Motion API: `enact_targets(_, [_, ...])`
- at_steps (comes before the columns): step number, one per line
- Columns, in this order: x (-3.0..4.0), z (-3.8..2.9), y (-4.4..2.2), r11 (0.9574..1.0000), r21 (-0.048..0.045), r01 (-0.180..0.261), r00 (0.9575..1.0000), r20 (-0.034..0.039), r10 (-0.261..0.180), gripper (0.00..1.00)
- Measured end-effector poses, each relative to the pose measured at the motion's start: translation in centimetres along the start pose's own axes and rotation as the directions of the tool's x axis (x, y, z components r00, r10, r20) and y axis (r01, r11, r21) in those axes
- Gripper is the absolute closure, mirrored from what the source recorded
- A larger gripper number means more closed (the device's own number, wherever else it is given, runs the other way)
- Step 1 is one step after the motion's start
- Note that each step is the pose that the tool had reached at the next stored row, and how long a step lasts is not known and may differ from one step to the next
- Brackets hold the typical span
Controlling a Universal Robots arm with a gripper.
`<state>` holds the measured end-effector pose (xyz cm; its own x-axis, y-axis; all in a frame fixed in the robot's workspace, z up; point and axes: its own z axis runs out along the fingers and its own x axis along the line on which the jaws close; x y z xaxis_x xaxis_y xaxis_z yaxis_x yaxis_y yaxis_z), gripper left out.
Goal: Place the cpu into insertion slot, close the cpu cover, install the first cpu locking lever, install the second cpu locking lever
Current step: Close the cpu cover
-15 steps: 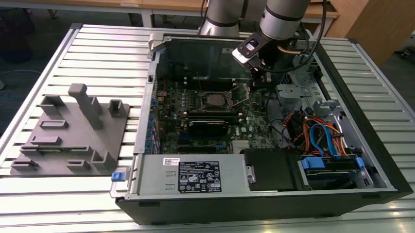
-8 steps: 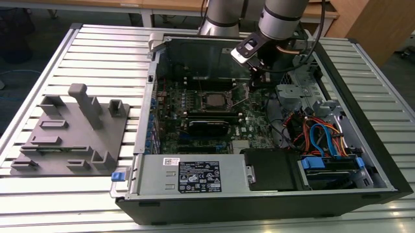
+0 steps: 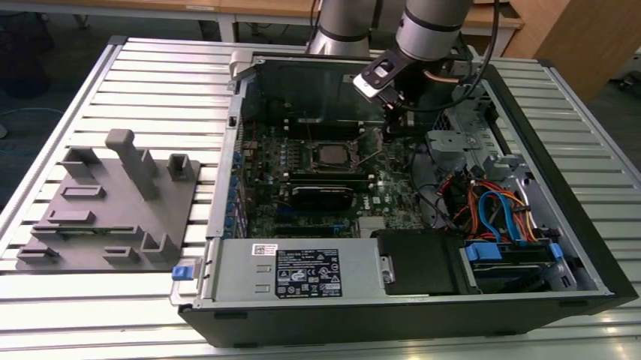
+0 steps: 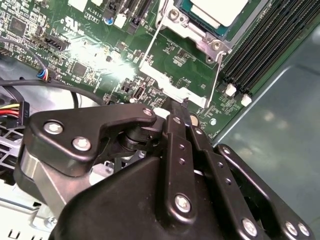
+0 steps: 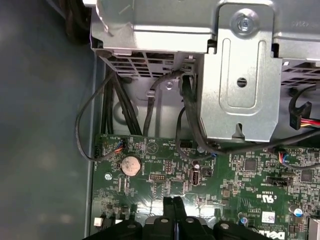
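Since the computer case [image 3: 401,319] lies open on its side on the slatted desk [image 3: 150,67], the single arm [image 3: 431,30] can reach straight down to the green circuit board [image 5: 240,175]. Its end effector [image 5: 172,204] hangs just above the board, near the slot [image 4: 200,36]. Its fingers [image 5: 168,210] are pressed together with nothing between them, probably for pushing rather than gripping. One chip [image 4: 217,9] sits in that slot. The open cpu cover, a thin metal frame [image 4: 150,47], reaches out from it toward the end effector; whether either lever is latched I cannot tell.

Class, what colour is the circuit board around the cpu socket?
The board is green; the second wrist view shows it best.
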<state>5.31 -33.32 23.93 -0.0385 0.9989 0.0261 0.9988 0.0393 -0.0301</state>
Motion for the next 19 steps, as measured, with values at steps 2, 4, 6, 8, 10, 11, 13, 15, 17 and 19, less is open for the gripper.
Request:
enact_targets(2, [0.01,0.00,-0.12,1.0000,0.0000,0.000,1.0000,0.0000,0.000,0.90])
enact_targets(4, [0.01,0.02,-0.25,1.0000,0.0008,0.000,1.0000,-0.0004,0.000,0.90])
enact_targets(6, [0.02,0.03,-0.36,1.0000,-0.0001,0.000,1.0000,-0.0006,0.000,0.90])
enact_targets(8, [0.02,0.02,-0.46,1.0000,0.0000,0.000,1.0000,-0.0001,0.000,0.90])
enact_targets(10, [0.02,0.02,-0.56,1.0000,0.0001,0.000,1.0000,-0.0001,0.000,0.90])
enact_targets(11, [0.02,0.02,-0.60,1.0000,0.0001,0.000,1.0000,-0.0001,0.000,0.90])
enact_targets(13, [0.03,0.01,-0.68,1.0000,0.0001,0.000,1.0000,-0.0001,0.000,0.90])
enact_targets(15, [0.03,-0.08,-0.71,1.0000,0.0002,0.000,1.0000,0.0001,0.000,0.90])
enact_targets(17, [0.04,-0.22,-0.76,1.0000,0.0001,0.000,1.0000,-0.0001,0.000,0.90])
enact_targets(19, [0.04,-0.38,-0.83,1.0000,0.0001,0.000,1.0000,-0.0001,0.000,0.90])
